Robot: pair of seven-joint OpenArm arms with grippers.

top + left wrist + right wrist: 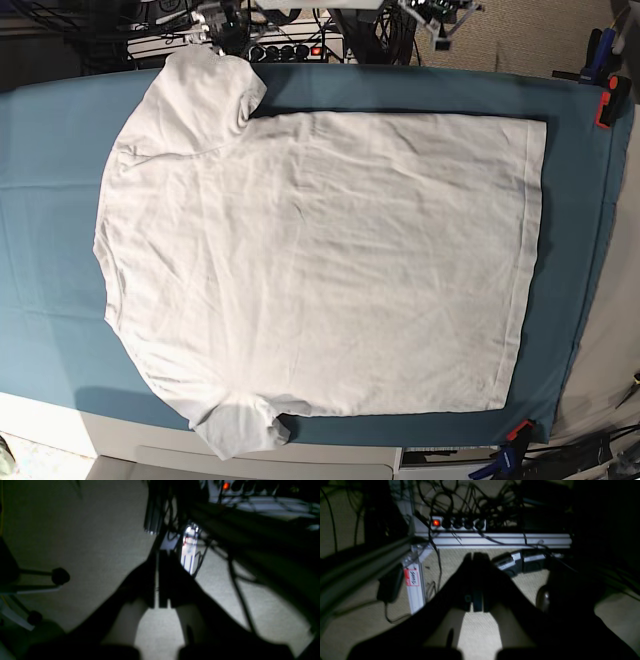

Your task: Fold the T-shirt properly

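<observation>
- Left wrist view: the left gripper [160, 580] hangs dark against a pale carpeted floor [100, 530], its two fingers pressed together with only a thin slit of light between them, and nothing is caught in them. Beyond its tip stands a bright aluminium frame leg [188, 552] among black cables [235, 585]. A chair base with castors [60, 576] sits at the left edge. The T-shirt is out of this view.
- Right wrist view: the right gripper [477, 580] is closed tight, finger against finger, and it grasps nothing. Past it on the floor lies a power strip [457, 523] with a glowing red switch, behind an aluminium frame rail [500, 541]. A frame leg carries a red-edged label [412, 578].
- Base view: the T-shirt [320, 260] lies spread flat and unfolded on the teal cloth [50, 180] that covers the desk, collar end toward the view's left and hem toward the right. One sleeve reaches the far edge; the other hangs a little over the near edge. Clamps [606, 100] pin the cloth at the right-hand corners. Both arms show at the far edge.
</observation>
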